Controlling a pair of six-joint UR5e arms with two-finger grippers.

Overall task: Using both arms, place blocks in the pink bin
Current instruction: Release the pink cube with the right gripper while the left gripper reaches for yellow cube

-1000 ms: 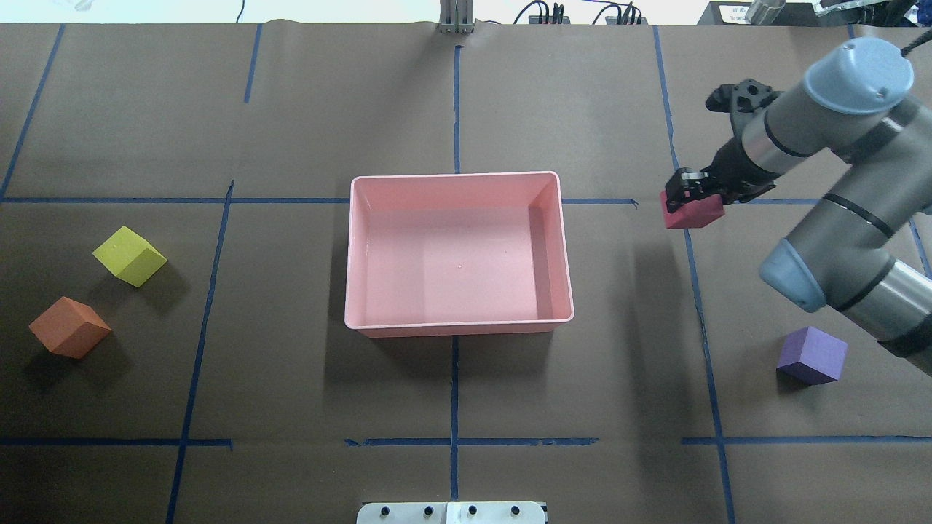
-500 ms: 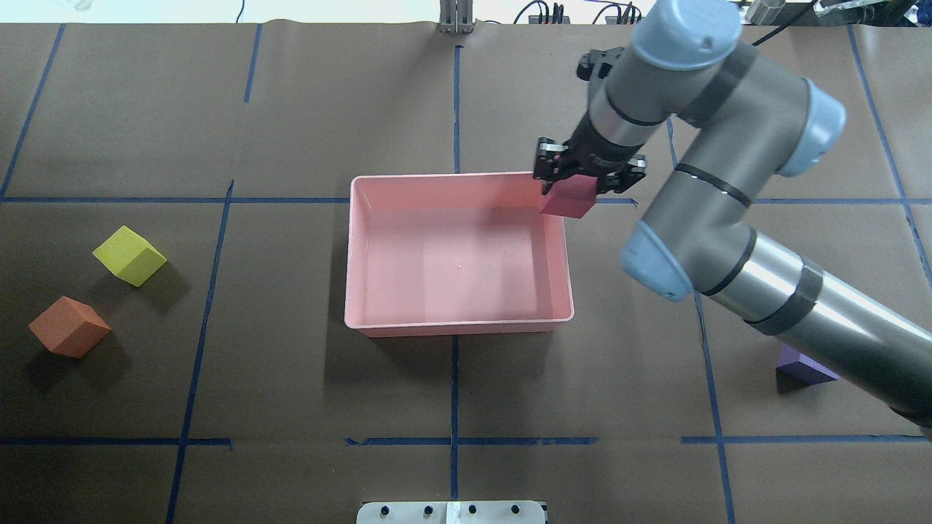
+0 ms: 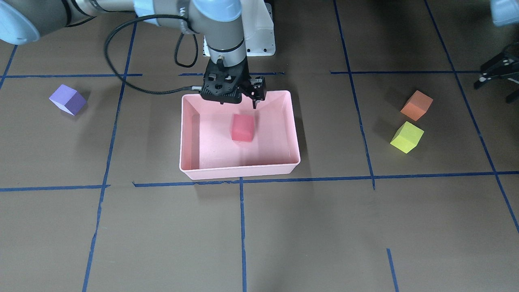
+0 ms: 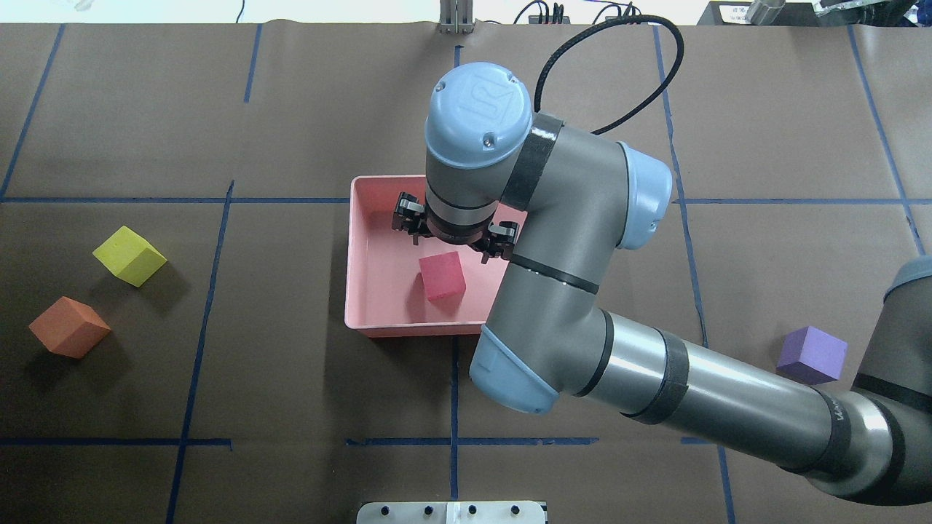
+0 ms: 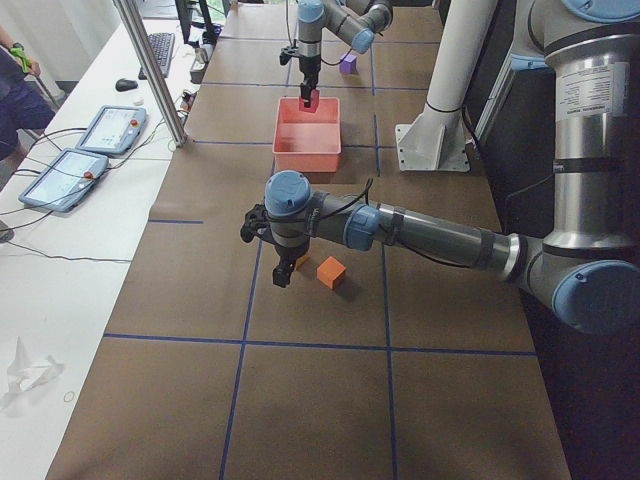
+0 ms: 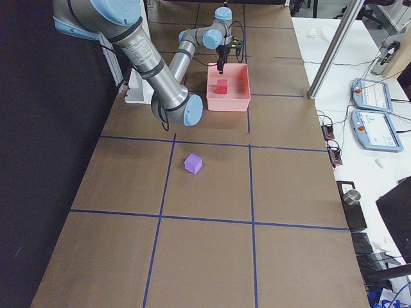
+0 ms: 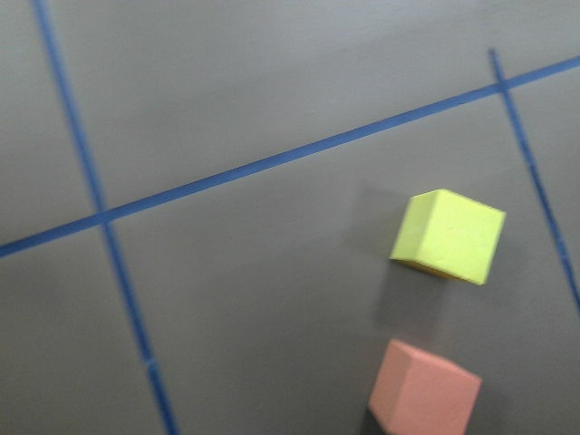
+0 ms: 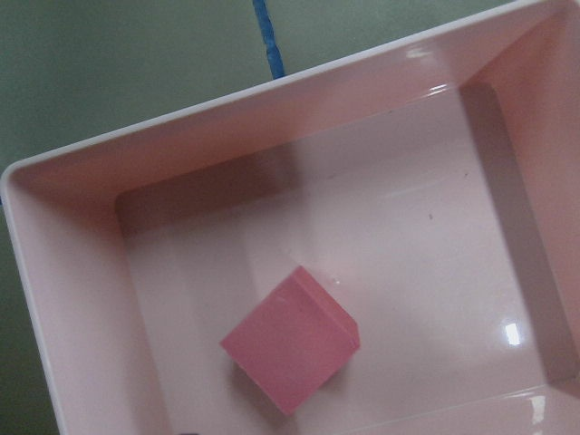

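Pink bin (image 3: 239, 172) holds the red block (image 3: 242, 127) on its floor, clear of my right gripper (image 3: 238, 103), which hangs just above with its fingers spread. My left gripper (image 3: 492, 91), spread too, hovers near the orange block (image 3: 416, 105) and yellow-green block (image 3: 406, 137).

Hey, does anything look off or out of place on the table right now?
Nothing stands out. The red block lies loose inside the pink bin, under the open right gripper. The purple block, yellow-green block and orange block sit intact on the table, outside the bin.
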